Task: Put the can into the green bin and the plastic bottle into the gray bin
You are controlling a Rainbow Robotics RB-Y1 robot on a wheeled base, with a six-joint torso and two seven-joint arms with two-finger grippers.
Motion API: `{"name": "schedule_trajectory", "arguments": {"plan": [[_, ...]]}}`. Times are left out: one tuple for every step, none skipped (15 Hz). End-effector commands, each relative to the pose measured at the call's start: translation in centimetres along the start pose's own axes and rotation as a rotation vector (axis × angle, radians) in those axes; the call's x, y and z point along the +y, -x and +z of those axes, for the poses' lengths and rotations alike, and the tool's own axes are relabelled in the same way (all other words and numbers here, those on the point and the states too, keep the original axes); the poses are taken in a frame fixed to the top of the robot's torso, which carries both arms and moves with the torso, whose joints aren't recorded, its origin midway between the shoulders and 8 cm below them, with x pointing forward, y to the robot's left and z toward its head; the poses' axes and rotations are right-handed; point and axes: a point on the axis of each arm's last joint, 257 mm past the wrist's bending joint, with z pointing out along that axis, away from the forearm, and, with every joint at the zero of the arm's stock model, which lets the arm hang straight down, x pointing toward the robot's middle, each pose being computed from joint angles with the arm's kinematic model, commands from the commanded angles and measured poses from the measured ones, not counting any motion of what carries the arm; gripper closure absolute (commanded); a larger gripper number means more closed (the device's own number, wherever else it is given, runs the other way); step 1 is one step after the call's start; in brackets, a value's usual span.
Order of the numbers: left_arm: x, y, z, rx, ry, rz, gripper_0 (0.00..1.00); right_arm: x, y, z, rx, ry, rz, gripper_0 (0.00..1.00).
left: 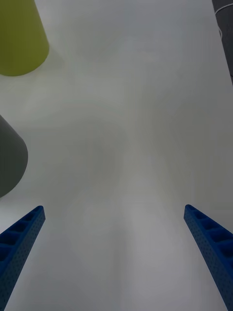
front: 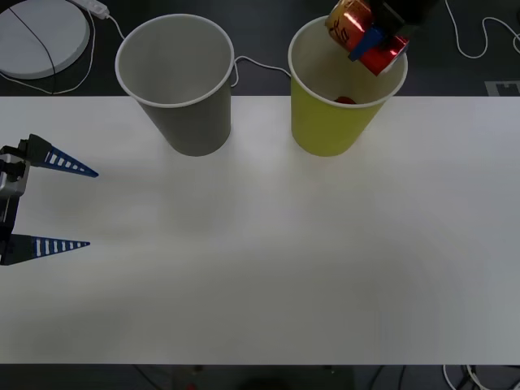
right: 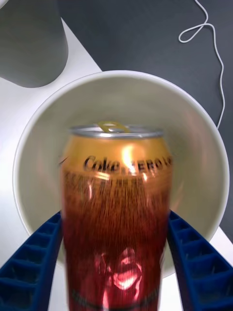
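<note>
Can [front: 364,34] hangs tilted over the green bin's [front: 331,126] mouth at the bench's far edge, being let go by the right gripper [front: 375,41]; something small and red lies inside the bin. Thin metal, likely light, slick and easily dented, so a grip across the mid-body suits it. Gray bin [front: 187,106] stands just beside, nearer the far left corner. Left gripper [front: 53,203] waits released at the left edge above the bare white bench [front: 268,268]. Cables trail over the dark floor beyond.
</note>
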Motion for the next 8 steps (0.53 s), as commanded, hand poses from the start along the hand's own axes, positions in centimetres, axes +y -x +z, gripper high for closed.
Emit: {"name": "schedule_trajectory", "arguments": {"plan": [[0.0,0.0,0.0,0.000,0.000,0.000,0.00,-0.2,-0.5,-0.5,0.001,0.006,0.000,0.00],[0.0,0.0,0.0,0.000,0.000,0.000,0.00,-0.3,-0.7,-1.0,-0.004,0.016,0.007,0.00],[0.0,0.0,0.0,0.000,0.000,0.000,0.00,-0.1,-1.2,-1.6,-0.009,0.040,0.013,0.00],[0.0,0.0,0.0,0.000,0.000,0.000,0.00,0.0,-1.8,-2.1,-0.010,0.057,0.014,0.00],[0.0,0.0,0.0,0.000,0.000,0.000,0.00,0.2,-2.3,-2.7,-0.020,0.070,0.011,0.00],[0.0,0.0,0.0,0.000,0.000,0.000,0.00,0.1,-2.8,-3.5,-0.048,0.069,0.003,0.00],[0.0,0.0,0.0,0.000,0.000,0.000,0.00,0.0,-3.3,-4.1,-0.064,0.060,-0.009,0.00],[0.0,0.0,0.0,0.000,0.000,0.000,0.00,0.3,-3.9,-4.8,-0.086,0.055,-0.028,0.00]]}}
